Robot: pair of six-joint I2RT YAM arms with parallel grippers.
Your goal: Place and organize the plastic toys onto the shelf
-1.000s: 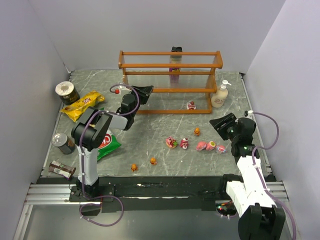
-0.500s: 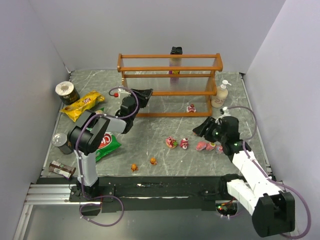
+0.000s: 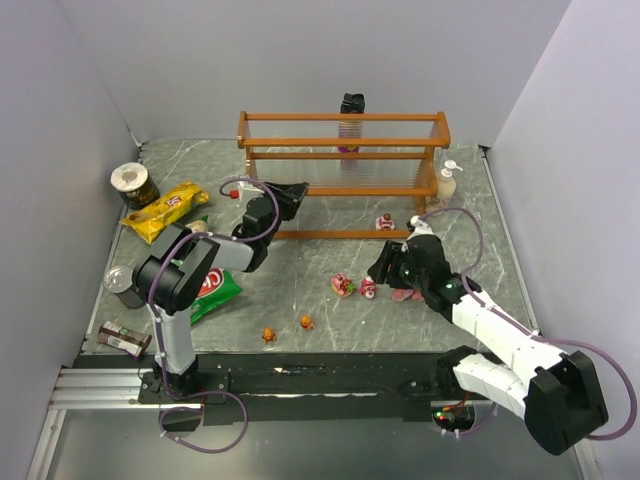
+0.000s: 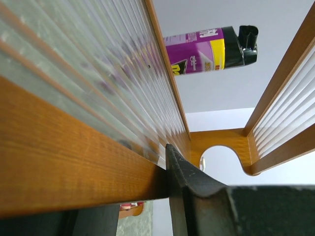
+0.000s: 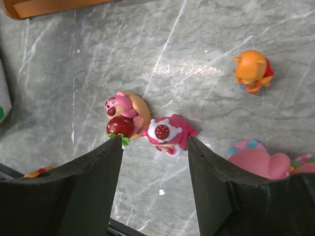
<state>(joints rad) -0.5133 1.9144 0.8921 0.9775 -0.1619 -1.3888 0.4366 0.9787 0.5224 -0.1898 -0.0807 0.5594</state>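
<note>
The shelf (image 3: pixel 342 180) is an orange-brown wooden rack with clear slatted tiers at the back of the table. My left gripper (image 3: pixel 292 192) is shut on the shelf's lower front rail (image 4: pixel 74 167), the wood clamped between its jaws (image 4: pixel 118 182). My right gripper (image 3: pixel 380 270) is open and hangs just above two pink plastic toys: a bear with a strawberry (image 5: pixel 123 115) and a white-faced figure (image 5: pixel 167 133), the latter just ahead of the jaw gap (image 5: pixel 153 140). An orange toy (image 5: pixel 252 70) and another pink one (image 5: pixel 261 162) lie to the right. Two orange toys (image 3: pixel 306 322) (image 3: pixel 268 335) lie near the front, and a red-pink one (image 3: pixel 383 221) sits by the shelf.
A purple spray bottle (image 3: pixel 350 120) stands behind the shelf and a soap dispenser (image 3: pixel 445 183) at its right end. On the left are a yellow chip bag (image 3: pixel 165 210), a green bag (image 3: pixel 215 285) and cans (image 3: pixel 133 183) (image 3: pixel 122 283) (image 3: pixel 125 338).
My right arm swung left from the table's right side to hover over the pink toys, its jaws a little wider. The shelf shifted slightly toward the right in my left gripper's hold.
</note>
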